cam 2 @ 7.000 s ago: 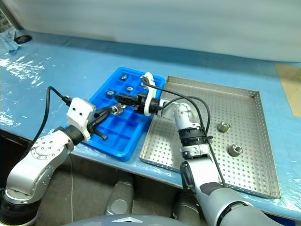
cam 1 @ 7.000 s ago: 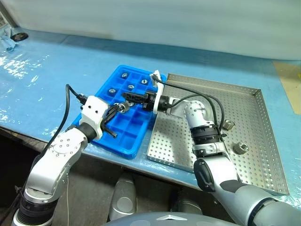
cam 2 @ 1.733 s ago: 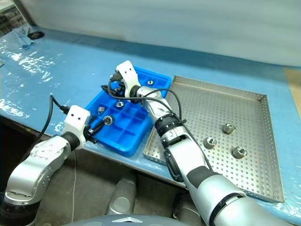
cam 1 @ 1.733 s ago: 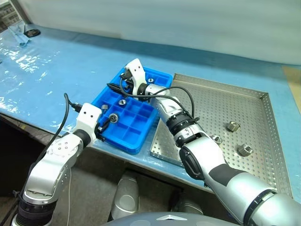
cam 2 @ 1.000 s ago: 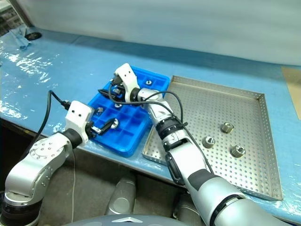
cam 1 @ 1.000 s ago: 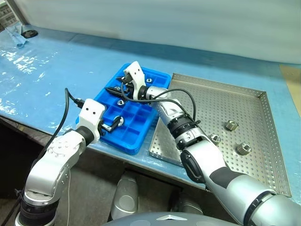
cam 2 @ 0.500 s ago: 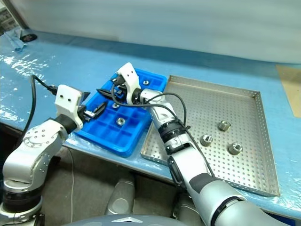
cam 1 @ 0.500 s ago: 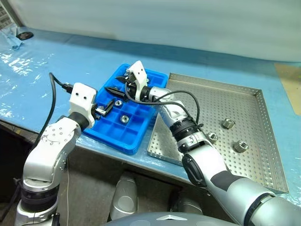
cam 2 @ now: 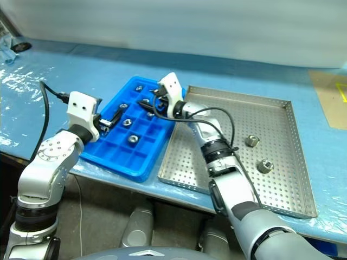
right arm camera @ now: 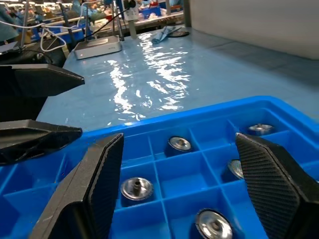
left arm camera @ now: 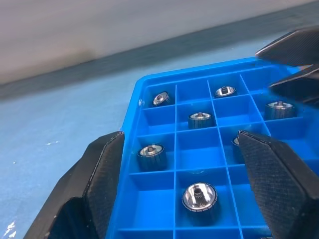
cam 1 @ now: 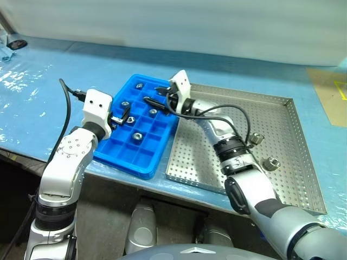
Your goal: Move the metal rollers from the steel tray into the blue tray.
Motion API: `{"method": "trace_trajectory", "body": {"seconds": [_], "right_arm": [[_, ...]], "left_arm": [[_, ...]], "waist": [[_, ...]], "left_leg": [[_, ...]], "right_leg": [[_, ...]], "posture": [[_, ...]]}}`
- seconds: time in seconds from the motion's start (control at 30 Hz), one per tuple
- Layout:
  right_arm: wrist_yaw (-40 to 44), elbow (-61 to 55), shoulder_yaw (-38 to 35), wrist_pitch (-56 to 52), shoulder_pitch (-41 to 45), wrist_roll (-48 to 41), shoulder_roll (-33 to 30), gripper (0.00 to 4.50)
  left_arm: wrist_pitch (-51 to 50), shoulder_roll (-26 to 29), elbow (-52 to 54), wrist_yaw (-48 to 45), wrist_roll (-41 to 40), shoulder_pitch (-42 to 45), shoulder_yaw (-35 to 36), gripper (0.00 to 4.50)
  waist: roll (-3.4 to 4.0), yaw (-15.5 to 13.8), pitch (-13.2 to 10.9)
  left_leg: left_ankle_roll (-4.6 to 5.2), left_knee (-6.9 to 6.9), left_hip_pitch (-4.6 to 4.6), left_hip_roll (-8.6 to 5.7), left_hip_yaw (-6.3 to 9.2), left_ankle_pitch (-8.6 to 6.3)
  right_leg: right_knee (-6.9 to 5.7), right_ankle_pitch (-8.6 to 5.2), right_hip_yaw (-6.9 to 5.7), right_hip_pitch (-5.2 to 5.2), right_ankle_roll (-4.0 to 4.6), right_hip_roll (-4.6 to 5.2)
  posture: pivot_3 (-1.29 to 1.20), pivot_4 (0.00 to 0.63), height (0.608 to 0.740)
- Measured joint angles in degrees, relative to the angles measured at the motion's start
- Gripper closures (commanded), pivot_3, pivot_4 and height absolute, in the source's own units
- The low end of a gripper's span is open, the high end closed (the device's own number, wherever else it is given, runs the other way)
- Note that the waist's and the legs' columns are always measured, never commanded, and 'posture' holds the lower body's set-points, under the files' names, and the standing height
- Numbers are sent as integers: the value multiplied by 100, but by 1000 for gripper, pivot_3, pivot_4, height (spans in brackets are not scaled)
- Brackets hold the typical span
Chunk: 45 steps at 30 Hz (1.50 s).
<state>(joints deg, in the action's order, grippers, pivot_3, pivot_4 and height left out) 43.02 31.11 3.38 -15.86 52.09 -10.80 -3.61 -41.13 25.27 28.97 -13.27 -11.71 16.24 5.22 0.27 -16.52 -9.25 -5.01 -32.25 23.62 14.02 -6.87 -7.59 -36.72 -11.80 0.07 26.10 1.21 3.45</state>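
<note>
Blue plastic sits under both sets of fingers: the blue tray (cam 1: 135, 157) lies beneath the left gripper (cam 1: 126, 114) and the right gripper (cam 1: 155, 96), which hang over it from opposite sides, tips pointing toward each other with a gap between. Each stands wide open with nothing between its fingers; both wrist views look straight through the spread pads to the compartments below.

Several metal rollers (left arm camera: 199, 197) already rest in the grid, one to a pocket. From the left wrist, one roller sits just ahead of the fingertips and roughly centred between them, another (left arm camera: 151, 154) lies beside the inner face of one pad, and more line the rows beyond. A further one may be tucked behind the other pad, though it is too hidden to be sure. From the right wrist, rollers (right arm camera: 135, 187) lie in the pockets just past the tips.

The steel tray (cam 2: 282, 203) lies well behind the right gripper's fingers, alongside the blue one, and three rollers (cam 2: 251, 141) (cam 2: 264, 166) remain on its perforated floor, near each other and well apart from either gripper. So the job looks mostly done, with a few pieces left to fetch.

The risks I see: the two arms work close above the same tray, so a crossing swing could knock fingers together or nudge the tray. The remaining rollers are small, round and shiny; an off-centre pinch could squirt one across the floor toward the rim.
</note>
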Motion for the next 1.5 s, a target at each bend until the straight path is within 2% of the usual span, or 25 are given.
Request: {"method": "trace_trajectory", "body": {"seconds": [0.23, 0.43, 0.67, 0.9, 1.1, 1.5], "right_arm": [[323, -454, -45, -210, -360, -67, -641, 879], [346, -788, -95, -341, -509, -87, -932, 879], [371, -973, -99, -488, -627, -105, -1113, 879], [948, -1210, -35, -967, -799, -307, -1434, 879], [1315, -1567, -23, -1343, -1051, -465, -1915, 879], [1272, -2457, -282, -1631, -1934, -646, -2740, 879]], "left_arm": [[694, -65, -327, -350, 160, 176, -490, 700], [801, -137, -527, -953, -204, 280, -558, 700], [765, 315, -686, -1300, -145, 311, -569, 700], [718, 455, -715, -1404, -177, 247, -402, 700], [795, 249, -713, -1538, -262, 183, -551, 700], [1539, -117, -1457, -2219, -360, 689, -890, 700]], "waist": [[0, 91, 0], [0, 233, 0], [0, 473, 0], [0, 491, 0], [-1, 469, 0], [0, 578, 0]], "left_leg": [[-19, 1, 1, 1, -1, 12], [-20, 0, 1, 0, -3, 13], [-21, 0, 1, -1, -4, 14], [-21, 0, 1, -1, -6, 13], [-17, -3, 0, -9, -9, 12], [-14, -1, -3, -12, -18, 11]], "right_leg": [[0, 4, -1, 1, 7, -2], [0, 6, -1, 1, 10, -1], [1, 6, -1, 1, 11, -1], [2, 6, -1, 1, 12, -1], [3, 6, -4, -6, 11, 15], [7, 6, 0, -6, 10, 17]], "posture": [[356, 150, 740], [291, 150, 740], [296, 150, 740], [303, 150, 740], [252, 150, 740], [127, 150, 740]]}}
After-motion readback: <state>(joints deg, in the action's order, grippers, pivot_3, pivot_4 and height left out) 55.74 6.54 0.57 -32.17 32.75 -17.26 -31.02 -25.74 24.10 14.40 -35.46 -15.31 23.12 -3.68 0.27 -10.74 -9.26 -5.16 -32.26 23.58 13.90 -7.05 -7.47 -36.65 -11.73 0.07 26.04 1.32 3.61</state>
